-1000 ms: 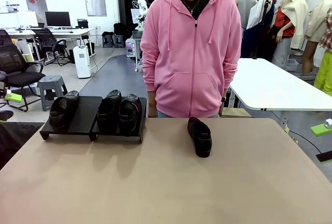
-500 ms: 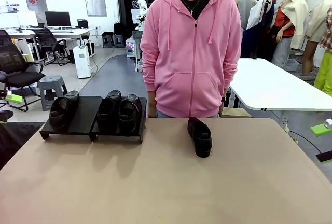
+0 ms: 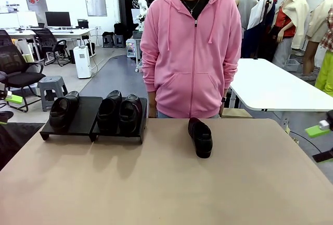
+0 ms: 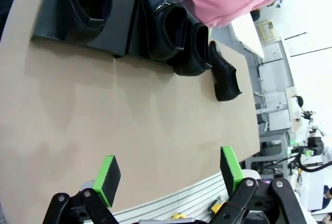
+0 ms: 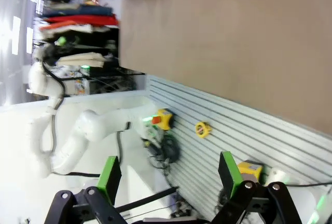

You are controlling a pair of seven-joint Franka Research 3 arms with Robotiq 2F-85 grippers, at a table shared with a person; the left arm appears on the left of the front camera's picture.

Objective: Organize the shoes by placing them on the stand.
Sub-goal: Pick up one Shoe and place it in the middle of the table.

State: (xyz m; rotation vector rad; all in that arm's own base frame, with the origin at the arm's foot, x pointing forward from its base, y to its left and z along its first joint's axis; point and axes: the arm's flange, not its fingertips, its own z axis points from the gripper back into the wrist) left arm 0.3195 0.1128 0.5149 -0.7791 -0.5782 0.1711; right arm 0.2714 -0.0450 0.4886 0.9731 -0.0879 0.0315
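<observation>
The stand (image 3: 83, 123) sits at the table's far left as two black sloped platforms side by side. One glossy black shoe (image 3: 63, 109) rests on the left platform, and two shoes (image 3: 109, 111) (image 3: 130, 113) stand together on the right platform. A fourth shoe (image 3: 200, 137) lies on the bare table in front of the person. My left gripper (image 3: 8, 107) hangs open off the table's left edge, left of the stand. My right gripper (image 3: 322, 142) is open off the right edge. The left wrist view shows the open gripper (image 4: 169, 169), the stand (image 4: 116, 35) and the lone shoe (image 4: 224, 73).
A person in a pink hoodie (image 3: 190, 53) stands close behind the far edge of the tan table (image 3: 166, 183). A white table (image 3: 276, 87) stands behind on the right. The right wrist view shows its open gripper (image 5: 168, 175) beyond the table's near edge (image 5: 233, 37).
The right gripper has edged slightly inward at the picture's right edge. The shoes, the stand and the person have not moved.
</observation>
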